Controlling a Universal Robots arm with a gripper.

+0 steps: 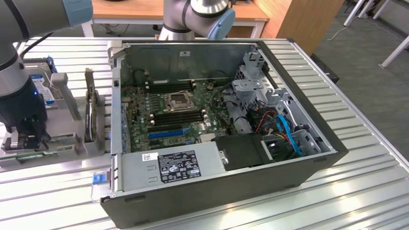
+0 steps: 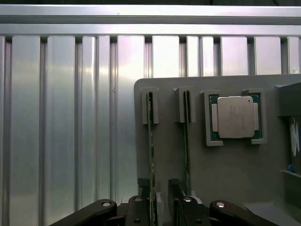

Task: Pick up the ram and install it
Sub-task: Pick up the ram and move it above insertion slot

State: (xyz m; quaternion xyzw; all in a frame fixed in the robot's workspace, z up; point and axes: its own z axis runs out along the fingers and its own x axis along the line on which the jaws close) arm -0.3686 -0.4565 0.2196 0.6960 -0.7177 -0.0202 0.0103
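Tool [image 2: 159, 187] low over the grey holder [image 2: 225, 179], jaws apart and straddling the ram [image 2: 150, 141]. One finger [image 2: 143, 188] sits just beside the stick's edge, with a visible gap on the other side, so it is not clamped. Ram stands on its long edge in the holder's outermost slot, next to the holder's edge, with its far end seated in a small grey bracket. Second green stick [image 2: 186, 136] is in the next slot of the holder, parallel to the ram and near it. Square silver processor chip [image 2: 236, 117] lies flat in its own framed pocket of the holder, past the second stick. Hard drive [image 1: 43, 88] with a blue-white label stands on the holder behind the arm [image 1: 19, 91] in the exterior view. Dark card [image 1: 93, 115] stands on edge at the holder's side toward the exterior view's right. Holder rests on the ribbed metal desk [image 2: 70, 132]. Open computer case [image 1: 217, 191] lies on the desk just beside the holder, on the exterior view's right. Inside it are the motherboard [image 1: 172, 115], with black memory slots either side of the CPU socket [image 1: 176, 101], and the power supply [image 1: 172, 165].
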